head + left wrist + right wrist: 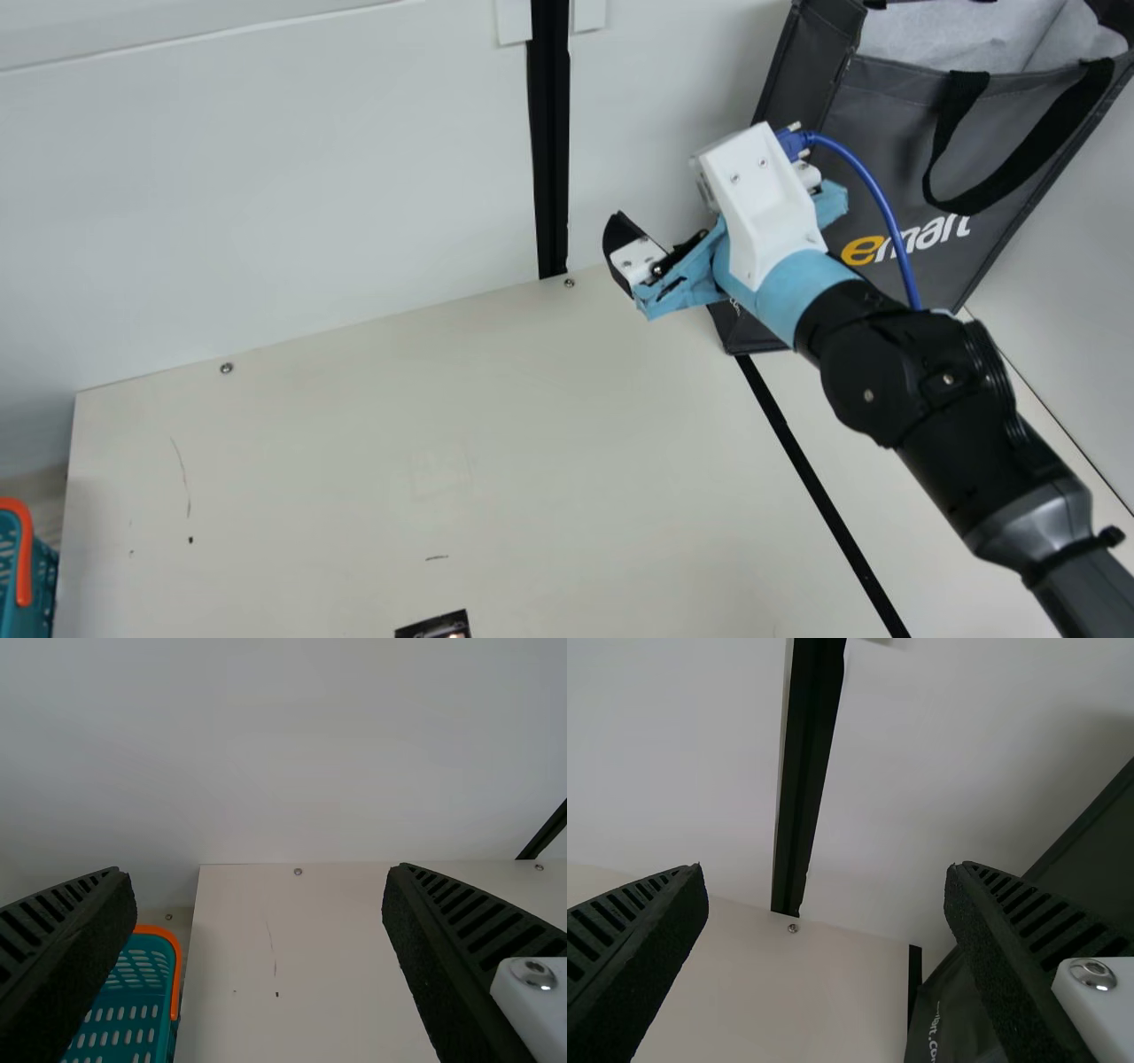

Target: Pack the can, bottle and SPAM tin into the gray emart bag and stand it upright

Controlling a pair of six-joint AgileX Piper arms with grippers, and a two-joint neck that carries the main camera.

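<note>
The gray emart bag stands at the right against the back wall in the main view, its top open over a whitish lining and a black handle hanging down its front. My right gripper is in front of the bag's lower left part. In the right wrist view the right gripper is open and empty, with part of the dark bag beyond one finger. My left gripper is open and empty in the left wrist view, facing the wall and the table's left part.
A teal basket with an orange handle is beside the table's left edge; the left wrist view shows the basket too. A dark object, cut off by the main view's bottom edge, lies on the cream table. A white wall rises behind.
</note>
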